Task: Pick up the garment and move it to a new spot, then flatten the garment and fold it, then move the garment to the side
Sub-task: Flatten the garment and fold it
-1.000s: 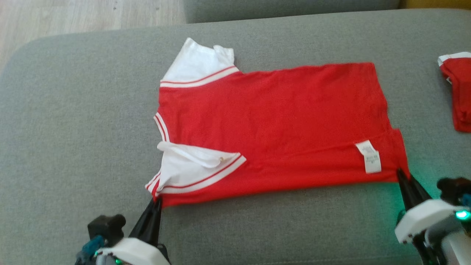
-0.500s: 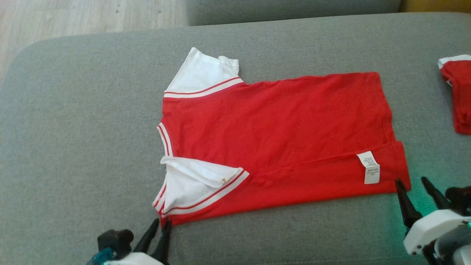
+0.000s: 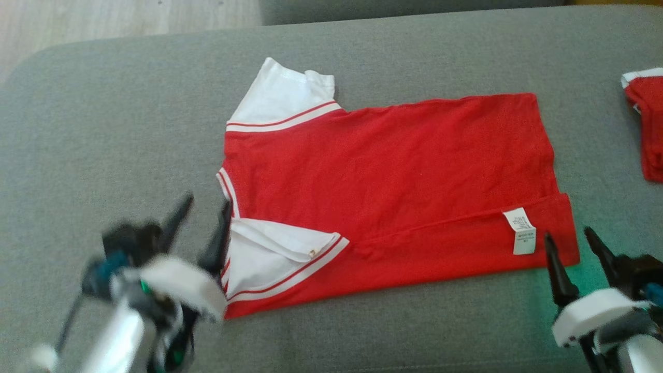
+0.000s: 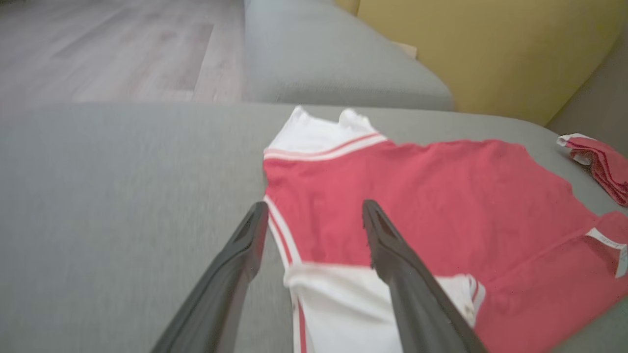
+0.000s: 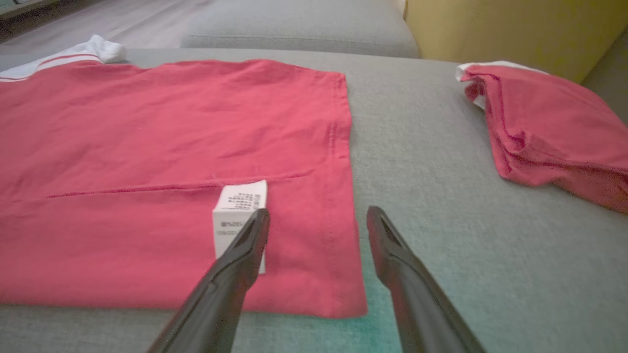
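Likely soft, limp garment (image 3: 388, 171), best pinched at the hem beside its care label (image 3: 523, 231) (left gripper (image 3: 206, 202), right gripper (image 3: 568, 234) spread wide, empty).

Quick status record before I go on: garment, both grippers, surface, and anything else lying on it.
garment: red shirt with white sleeves, spread flat, near long edge folded over, care label showing
left gripper: open, holding nothing, at the collar end beside the near sleeve; blurred, contact unclear
right gripper: open, holding nothing, at the hem corner by the label
surface: grey sofa cushion
other: second red garment, folded, toward the right, apart from the shirt
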You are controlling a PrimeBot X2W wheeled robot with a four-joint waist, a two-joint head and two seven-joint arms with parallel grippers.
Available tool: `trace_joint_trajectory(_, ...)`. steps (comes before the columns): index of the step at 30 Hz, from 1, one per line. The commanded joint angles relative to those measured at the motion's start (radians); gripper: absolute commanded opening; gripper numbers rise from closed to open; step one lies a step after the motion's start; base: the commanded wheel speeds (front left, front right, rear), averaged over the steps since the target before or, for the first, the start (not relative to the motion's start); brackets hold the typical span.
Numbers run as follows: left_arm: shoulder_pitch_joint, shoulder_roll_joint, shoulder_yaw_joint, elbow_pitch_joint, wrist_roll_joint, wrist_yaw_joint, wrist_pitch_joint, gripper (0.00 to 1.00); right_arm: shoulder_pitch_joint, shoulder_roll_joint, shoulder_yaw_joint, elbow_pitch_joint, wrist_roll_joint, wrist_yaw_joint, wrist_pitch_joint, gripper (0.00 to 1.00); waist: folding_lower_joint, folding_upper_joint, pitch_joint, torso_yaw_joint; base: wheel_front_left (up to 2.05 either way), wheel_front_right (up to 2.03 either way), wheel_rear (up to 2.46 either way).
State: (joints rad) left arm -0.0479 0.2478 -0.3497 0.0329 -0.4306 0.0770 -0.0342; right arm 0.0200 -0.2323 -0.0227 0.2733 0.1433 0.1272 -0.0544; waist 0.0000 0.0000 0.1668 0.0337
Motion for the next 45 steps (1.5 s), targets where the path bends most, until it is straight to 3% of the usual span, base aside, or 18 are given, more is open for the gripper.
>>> trace_joint_trajectory(1,-0.11,0.037,0.039,-0.041,0.013,-0.014,0.025,1.0,-0.049,-0.015,0.034,-0.035,-0.008,0.003,-0.017,1.0,0.0,0.0,0.011,-0.013,0.0,0.0,0.0)
trace_joint_trajectory(8,-0.464,0.113,0.024,0.05,0.025,-0.118,0.202,1.0,-0.127,-0.017,0.064,-0.058,0.0,0.003,-0.042,1.0,0.0,0.0,0.101,-0.059,0.0,0.0,0.0)
trace_joint_trajectory(11,-0.618,0.122,0.011,0.141,-0.025,-0.172,0.286,1.0,-0.151,-0.021,0.064,-0.07,0.009,0.003,-0.047,1.0,0.0,0.0,0.154,-0.082,0.0,0.0,0.0)
trace_joint_trajectory(14,-0.76,0.142,0.006,0.23,-0.098,-0.198,0.35,1.0,-0.175,-0.025,0.065,-0.077,0.017,0.003,-0.052,1.0,0.0,0.0,0.213,-0.113,0.0,0.0,0.0)
trace_joint_trajectory(20,-0.964,0.211,-0.057,0.412,-0.133,-0.207,0.414,1.0,-0.213,-0.027,0.062,-0.084,0.029,0.003,-0.073,1.0,0.0,0.0,0.31,-0.161,0.0,0.0,0.0)
trace_joint_trajectory(28,-1.081,0.252,-0.141,0.552,-0.203,-0.207,0.457,1.0,-0.24,-0.019,0.059,-0.077,0.039,0.003,-0.091,1.0,0.0,0.0,0.386,-0.196,0.0,0.0,0.0)
trace_joint_trajectory(45,-1.196,0.321,-0.308,0.653,-0.256,-0.208,0.429,1.0,-0.286,0.0,0.073,-0.028,0.044,0.003,-0.127,1.0,0.0,0.0,0.444,-0.224,0.0,0.0,0.0)
